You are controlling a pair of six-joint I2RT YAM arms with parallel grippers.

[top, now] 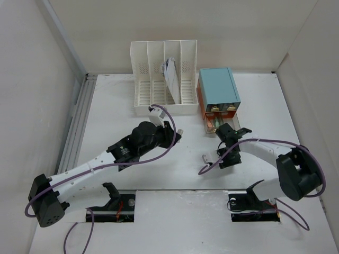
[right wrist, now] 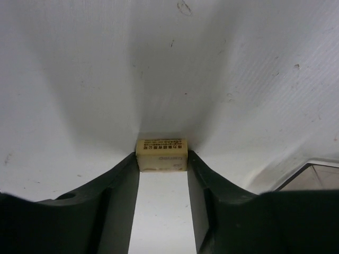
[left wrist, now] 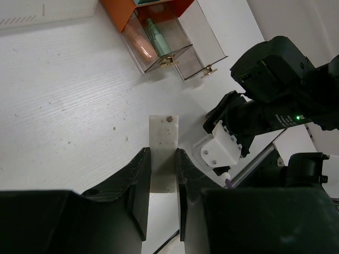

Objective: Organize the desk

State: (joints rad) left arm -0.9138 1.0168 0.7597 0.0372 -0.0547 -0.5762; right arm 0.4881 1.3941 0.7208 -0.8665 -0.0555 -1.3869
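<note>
Two arms, top view: left gripper (top: 179,133) over the middle of the desk (top: 175,180), right gripper (top: 226,161) to its right, pointing down just near of the clear drawers (top: 222,118).
Desk, top view: white top filling the walled cell, with a grey rail (top: 77,124) along its left edge.
Far side, top view: a white file rack (top: 153,79) holds a printed sheet (top: 169,71) whose print we cannot read; the teal drawer box (top: 218,89) stands just right of it, both drawers open toward the near side.
Cable bracket, top view: a small white piece (top: 205,157) fixed to the left side of the right gripper.
Left gripper, left wrist view: jaws narrow, closed on a white strip (left wrist: 163,132) that juts past the fingertips (left wrist: 142,166); we make out a brown speck on it.
Drawers, left wrist view: a pink tube (left wrist: 142,45) and a green tube (left wrist: 159,39) lie in the left one.
Right gripper, right wrist view: fingers (right wrist: 124,185) set against both ends of a cream eraser (right wrist: 161,154) lying on the desk.
Eraser label: lines of dark print, too small for us to read.
</note>
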